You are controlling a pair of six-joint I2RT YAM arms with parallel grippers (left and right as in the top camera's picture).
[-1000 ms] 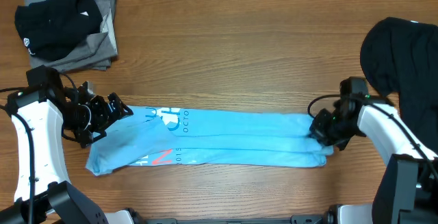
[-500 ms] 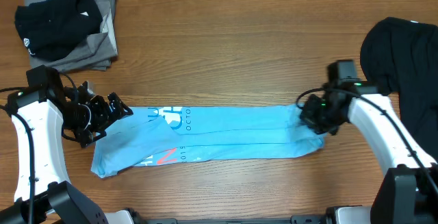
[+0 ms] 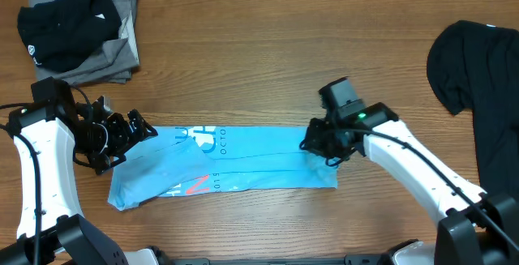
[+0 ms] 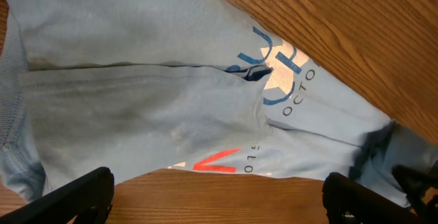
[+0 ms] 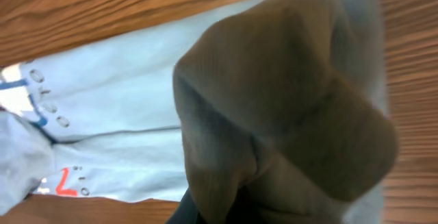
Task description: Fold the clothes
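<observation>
On the table, our right gripper clamps the bunched right end of the blue shirt, a long folded strip; our left gripper gapes empty beside its left end. We judge the cloth light, limp, best pinched at hems.

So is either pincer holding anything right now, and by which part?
The right pincer is shut on the light-blue T-shirt, gripping its bunched right end. The left pincer stands open, holding nothing.
</observation>
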